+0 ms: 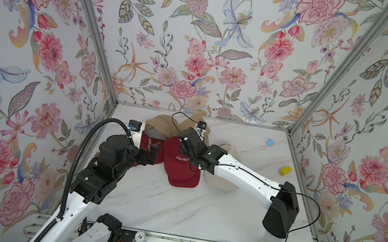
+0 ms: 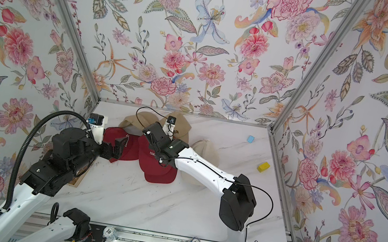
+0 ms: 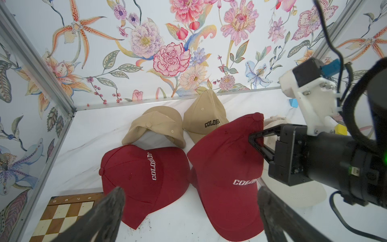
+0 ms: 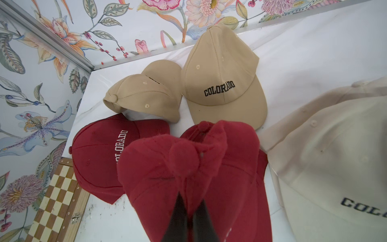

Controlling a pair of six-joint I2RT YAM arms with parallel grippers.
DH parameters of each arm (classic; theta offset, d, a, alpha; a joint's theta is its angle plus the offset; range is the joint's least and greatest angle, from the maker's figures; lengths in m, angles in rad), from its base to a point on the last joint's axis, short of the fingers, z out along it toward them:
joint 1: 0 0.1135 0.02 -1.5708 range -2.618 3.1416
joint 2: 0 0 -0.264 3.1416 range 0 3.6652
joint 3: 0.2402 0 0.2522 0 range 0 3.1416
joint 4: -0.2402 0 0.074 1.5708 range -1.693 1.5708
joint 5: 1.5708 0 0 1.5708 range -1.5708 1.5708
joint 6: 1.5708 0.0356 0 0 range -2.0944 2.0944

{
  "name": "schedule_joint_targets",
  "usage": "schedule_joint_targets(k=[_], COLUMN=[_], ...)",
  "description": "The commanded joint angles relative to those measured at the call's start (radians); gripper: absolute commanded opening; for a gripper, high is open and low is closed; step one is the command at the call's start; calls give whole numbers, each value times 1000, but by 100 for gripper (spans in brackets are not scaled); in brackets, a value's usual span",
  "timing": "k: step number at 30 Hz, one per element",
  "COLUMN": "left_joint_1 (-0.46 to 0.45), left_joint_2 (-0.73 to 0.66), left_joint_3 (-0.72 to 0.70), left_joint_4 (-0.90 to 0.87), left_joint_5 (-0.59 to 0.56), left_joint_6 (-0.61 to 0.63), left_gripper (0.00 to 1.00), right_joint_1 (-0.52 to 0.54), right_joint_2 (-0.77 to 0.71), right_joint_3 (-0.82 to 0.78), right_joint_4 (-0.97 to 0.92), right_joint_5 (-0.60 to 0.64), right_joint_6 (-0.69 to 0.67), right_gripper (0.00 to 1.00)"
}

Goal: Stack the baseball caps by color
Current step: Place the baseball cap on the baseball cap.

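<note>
Stage in hand, by judgement: assembly of the dark red stack. The right gripper [image 4: 190, 199] is closed tight, with a fold of crown fabric of the held red cap [image 4: 163, 167] pinched between its jaws. This cap lies over a second red cap [image 4: 245, 159], and both top views show the two brims pointing the same way. Whether the crowns are nested cannot be told. The third red cap [image 3: 136, 174] rests alone on the table [image 3: 83, 134], just beside the pair, lettering up. The left gripper [image 3: 189, 191] stands fully open and holds nothing. It hovers at the near edge of the third red cap; there is no contact.

Other groups: the upright tan cap [image 4: 219, 73] and the collapsed tan cap [image 4: 146, 94] lie side by side at the back wall, touching but not stacked. The cream caps [image 4: 326, 150] lie under the right arm and appear to overlap.

Next move, by judgement: release the pinched crown so the held cap settles square on the second one, then grasp the third red cap with the left gripper for transfer onto the pair. Soft cloth calls for a deep pinch; a shallow one is likely to slip
</note>
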Motion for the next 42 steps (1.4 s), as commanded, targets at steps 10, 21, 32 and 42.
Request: schedule_joint_targets(k=[10, 21, 32, 42], left_joint_1=[2, 2, 6, 11], left_joint_2=[40, 79, 100, 116], left_joint_3=[-44, -47, -40, -38], left_joint_4=[92, 118, 120, 121], left_joint_5=[97, 116, 125, 127], left_joint_6=[7, 20, 30, 35], left_gripper=[100, 100, 100, 100], right_joint_1=[-37, -56, -70, -82], right_joint_2=[80, 172, 223, 253], right_joint_3=[54, 119, 136, 126], right_joint_4=[-107, -125, -125, -125], right_joint_5=[-18, -101, -140, -167], right_joint_6=[39, -9, -25, -29], right_gripper=[0, 0, 0, 0])
